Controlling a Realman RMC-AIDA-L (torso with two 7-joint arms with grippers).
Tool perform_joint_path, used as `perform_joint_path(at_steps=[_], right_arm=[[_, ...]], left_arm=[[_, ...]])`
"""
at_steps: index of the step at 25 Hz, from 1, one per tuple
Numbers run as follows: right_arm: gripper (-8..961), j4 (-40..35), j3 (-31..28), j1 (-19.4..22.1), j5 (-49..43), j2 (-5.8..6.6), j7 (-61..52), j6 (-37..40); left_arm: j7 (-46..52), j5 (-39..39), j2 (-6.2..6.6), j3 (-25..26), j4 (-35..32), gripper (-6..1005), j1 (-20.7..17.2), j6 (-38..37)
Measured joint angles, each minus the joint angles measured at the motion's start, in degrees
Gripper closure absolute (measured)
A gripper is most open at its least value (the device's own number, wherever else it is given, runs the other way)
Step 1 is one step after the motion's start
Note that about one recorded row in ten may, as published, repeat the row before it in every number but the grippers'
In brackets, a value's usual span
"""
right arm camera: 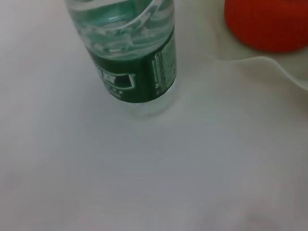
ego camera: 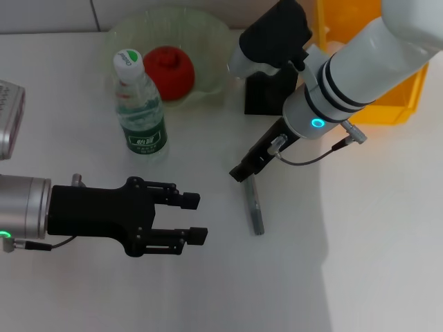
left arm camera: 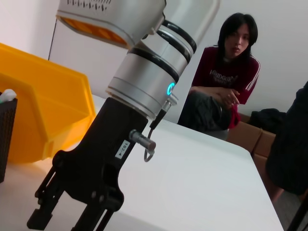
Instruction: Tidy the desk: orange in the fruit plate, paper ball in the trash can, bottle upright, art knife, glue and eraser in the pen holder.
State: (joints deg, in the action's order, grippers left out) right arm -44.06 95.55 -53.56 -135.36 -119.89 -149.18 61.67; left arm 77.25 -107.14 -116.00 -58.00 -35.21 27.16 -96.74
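Note:
The orange (ego camera: 169,69) lies in the pale green fruit plate (ego camera: 211,34) at the back. The bottle (ego camera: 140,107) stands upright in front of the plate, and it also shows in the right wrist view (right arm camera: 137,62) next to the orange (right arm camera: 267,21). A grey metal art knife (ego camera: 255,205) lies flat on the table. My right gripper (ego camera: 242,171) is open, low over the knife's far end, and shows in the left wrist view (left arm camera: 65,222). My left gripper (ego camera: 199,218) is open and empty at the front left. The paper ball, glue and eraser are not in view.
The black mesh pen holder (ego camera: 266,93) stands behind my right arm, with a white tip (left arm camera: 7,95) above its rim. The yellow trash can (ego camera: 377,83) is at the back right. A seated person (left arm camera: 224,82) is beyond the table's right edge.

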Motion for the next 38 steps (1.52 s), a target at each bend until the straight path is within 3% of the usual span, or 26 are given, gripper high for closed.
perform_joint_path(at_steps=[11,29,34,37,38], right_arm=[[418,0.81,3.26,-0.02,1.06,0.00,-0.70,-2.66],[808,-0.60,3.03,1.22,1.07,0.07,-0.69,-1.86],[827,-13.33,-0.32,7.57,0.81,0.50,-0.68,3.01],[829,-27.63,-6.37,13.59,0.69,0.53,-0.67,8.89],[830,-35.95,-9.98,17.08,0.93,0.53,-0.59,11.27]], left_arm=[[0.00,0.00,-0.32,0.00,0.06,376,-0.07,0.06],[0.00,0.01,-0.46,0.00,0.06,375,-0.24,0.51],[0.00,0.12,-0.46,0.00,0.06,375,-0.29,0.48],[0.00,0.15,-0.46,-0.01,0.04,375,-0.30,0.49],[0.00,0.22,-0.46,0.00,0.00,375,-0.33,0.46]])
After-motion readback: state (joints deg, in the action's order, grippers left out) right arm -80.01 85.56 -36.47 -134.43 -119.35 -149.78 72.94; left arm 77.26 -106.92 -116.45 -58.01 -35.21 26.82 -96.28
